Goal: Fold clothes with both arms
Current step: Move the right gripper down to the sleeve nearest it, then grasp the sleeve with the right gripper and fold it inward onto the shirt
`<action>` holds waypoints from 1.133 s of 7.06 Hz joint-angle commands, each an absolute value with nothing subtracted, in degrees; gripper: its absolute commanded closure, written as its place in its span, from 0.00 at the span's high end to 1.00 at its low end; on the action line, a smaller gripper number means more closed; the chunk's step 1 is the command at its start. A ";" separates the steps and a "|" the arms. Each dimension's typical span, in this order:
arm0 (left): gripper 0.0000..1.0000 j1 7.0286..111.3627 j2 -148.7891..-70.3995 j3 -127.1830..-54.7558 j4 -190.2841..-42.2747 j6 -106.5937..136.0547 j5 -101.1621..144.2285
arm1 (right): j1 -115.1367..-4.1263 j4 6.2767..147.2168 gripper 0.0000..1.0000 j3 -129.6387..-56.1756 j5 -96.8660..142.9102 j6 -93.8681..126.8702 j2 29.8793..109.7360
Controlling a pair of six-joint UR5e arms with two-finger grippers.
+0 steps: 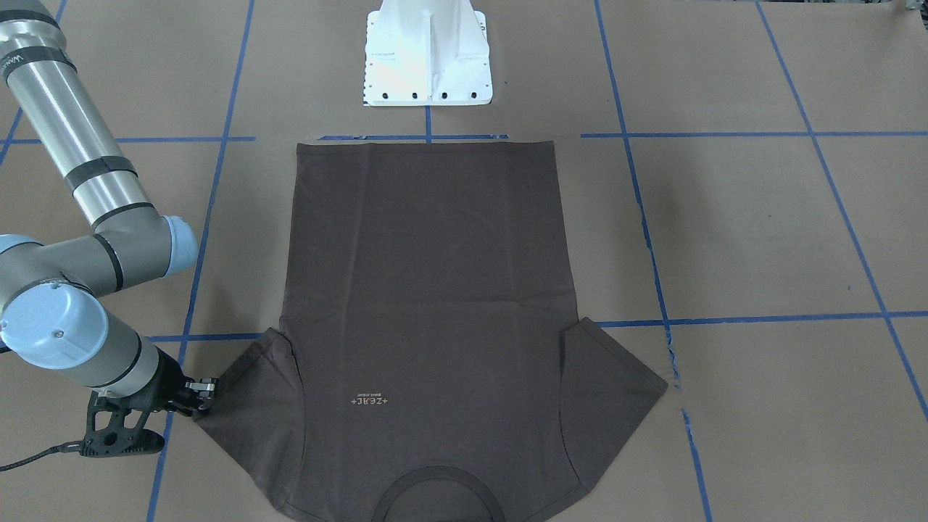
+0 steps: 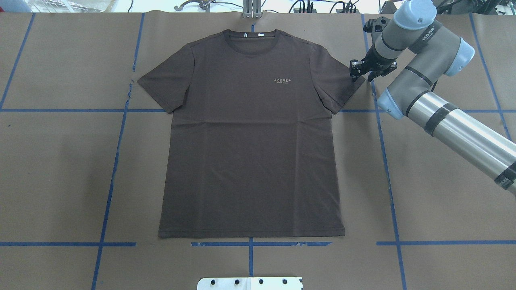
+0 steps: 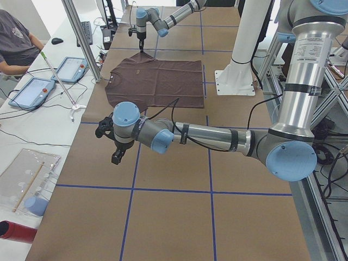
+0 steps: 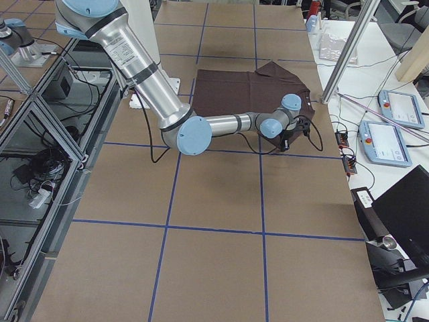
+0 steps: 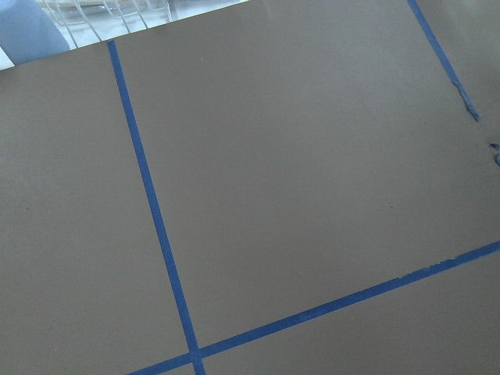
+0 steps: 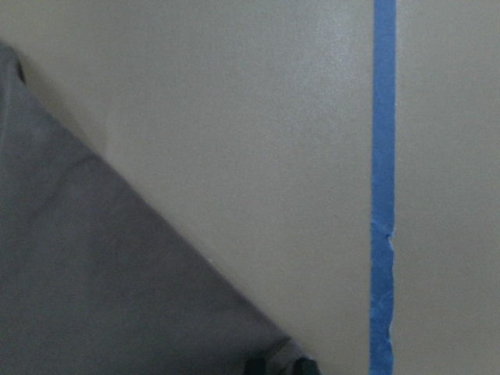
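The dark brown T-shirt (image 2: 250,141) lies flat and spread out on the brown paper table, collar towards the far edge in the overhead view, hem towards the robot's base. My right gripper (image 2: 360,74) is down at the tip of the shirt's right-hand sleeve (image 2: 338,86). In the right wrist view its fingertips (image 6: 254,366) stand close together, with the sleeve corner (image 6: 277,350) between them but not yet pinched. The same gripper (image 1: 206,395) shows at the sleeve edge in the front-facing view. My left gripper (image 3: 116,155) hangs over bare table well away from the T-shirt (image 3: 157,81); I cannot tell whether it is open or shut.
The white pedestal base (image 1: 428,58) stands just behind the hem. Blue tape lines (image 2: 121,133) grid the table. Along the far side are aluminium posts (image 3: 81,38), tablets (image 3: 30,89) and a seated person (image 3: 16,43). The left wrist view shows mostly paper and tape (image 5: 152,211).
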State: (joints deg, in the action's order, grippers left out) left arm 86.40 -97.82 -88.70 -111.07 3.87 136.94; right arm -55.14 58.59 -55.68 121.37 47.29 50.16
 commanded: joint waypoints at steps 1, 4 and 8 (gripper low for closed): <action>1.00 86.40 -98.08 -88.42 -111.01 3.96 136.85 | -55.19 57.75 0.00 -56.07 121.46 47.37 49.83; 1.00 86.40 -98.26 -88.59 -111.01 4.22 136.85 | -55.11 56.78 0.00 -58.70 122.52 47.55 48.79; 1.00 86.40 -98.17 -88.51 -111.01 3.69 136.85 | -49.69 56.78 0.00 -61.53 120.60 48.60 41.16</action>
